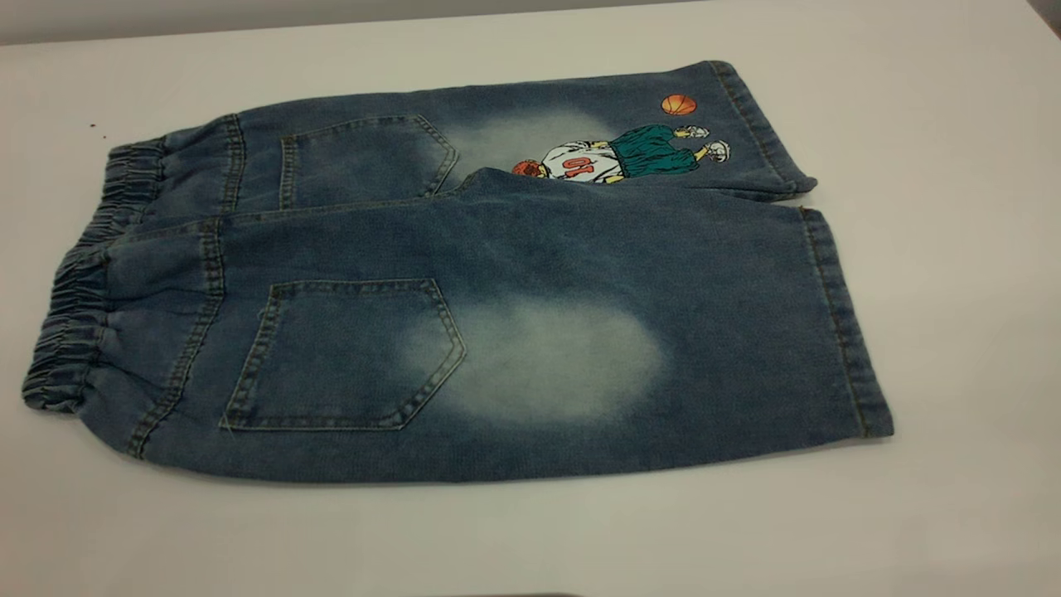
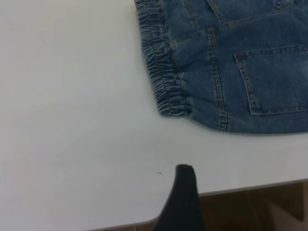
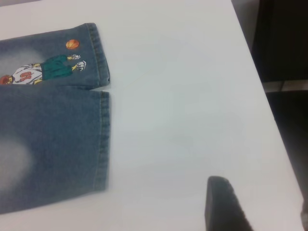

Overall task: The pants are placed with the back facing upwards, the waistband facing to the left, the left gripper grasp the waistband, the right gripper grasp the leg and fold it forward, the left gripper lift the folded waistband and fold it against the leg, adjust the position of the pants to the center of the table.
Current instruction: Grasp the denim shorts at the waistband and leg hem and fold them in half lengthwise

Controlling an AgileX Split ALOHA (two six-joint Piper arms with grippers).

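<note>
The pants (image 1: 497, 249) lie flat on the table (image 1: 953, 249), back pockets up, with the gathered waistband (image 1: 70, 323) at the left. The leg (image 1: 580, 356) with the pale faded patch is nearer the front, and the printed leg lies behind it. Neither gripper shows in the exterior view. My left gripper (image 2: 240, 192) hovers open over bare table, apart from the waistband (image 2: 163, 82); only one black finger (image 2: 185, 192) shows. My right gripper (image 3: 260, 207) is open and empty, off to the side of the leg's hem (image 3: 102, 139).
The table's near edge (image 2: 250, 188) runs close by the left gripper, with brown floor below it. Beyond the hems, the table's side edge (image 3: 262, 82) borders a dark area. Bare tabletop surrounds the pants on all sides.
</note>
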